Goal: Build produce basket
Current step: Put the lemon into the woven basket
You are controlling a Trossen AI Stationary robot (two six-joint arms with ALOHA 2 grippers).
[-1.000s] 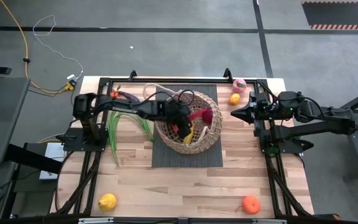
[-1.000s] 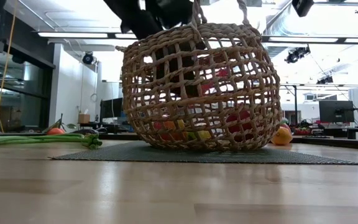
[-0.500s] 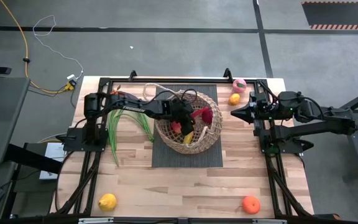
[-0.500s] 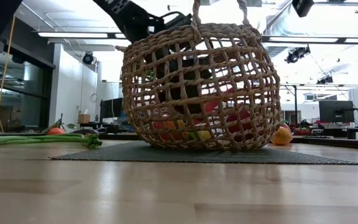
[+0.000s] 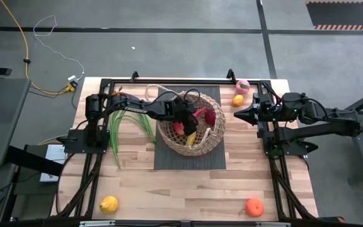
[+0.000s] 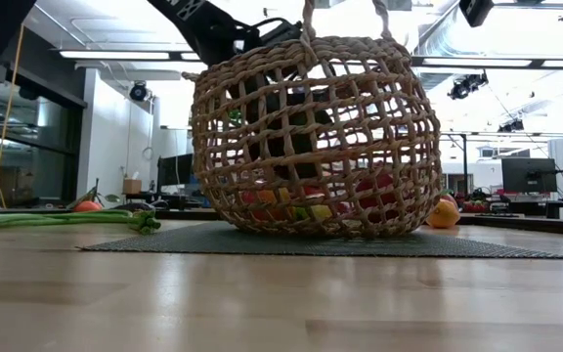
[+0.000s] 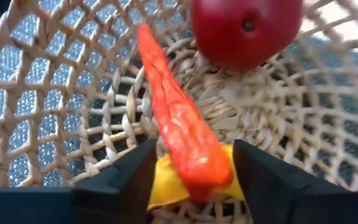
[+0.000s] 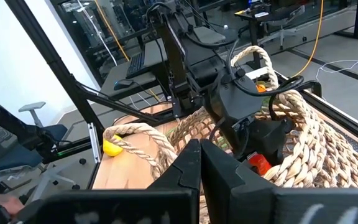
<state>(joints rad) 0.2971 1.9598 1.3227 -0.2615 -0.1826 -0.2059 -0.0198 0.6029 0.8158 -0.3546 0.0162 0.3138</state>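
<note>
The round wicker basket (image 5: 169,142) stands on a dark mat. My left gripper (image 7: 194,180) reaches down into it from the table's left and is open. An orange carrot (image 7: 179,124) lies between its fingers with a narrow gap on each side. The carrot's thick end rests on a yellow banana (image 7: 160,190) on the basket's floor. A dark red fruit (image 7: 244,31) lies beyond the carrot's tip. My right gripper (image 5: 235,114) hangs shut in the air just right of the basket, holding nothing.
Long green bean stalks (image 5: 115,135) lie left of the mat. A lemon (image 5: 109,204) sits near the front left and an orange (image 5: 254,207) near the front right. A small orange fruit (image 5: 237,100) and a pink one (image 5: 242,86) lie at the far right.
My left gripper has sunk deeper into the basket, shifting a little toward the table's far edge. The carrot it carried has come down from mid-height to the basket's floor, onto the banana.
</note>
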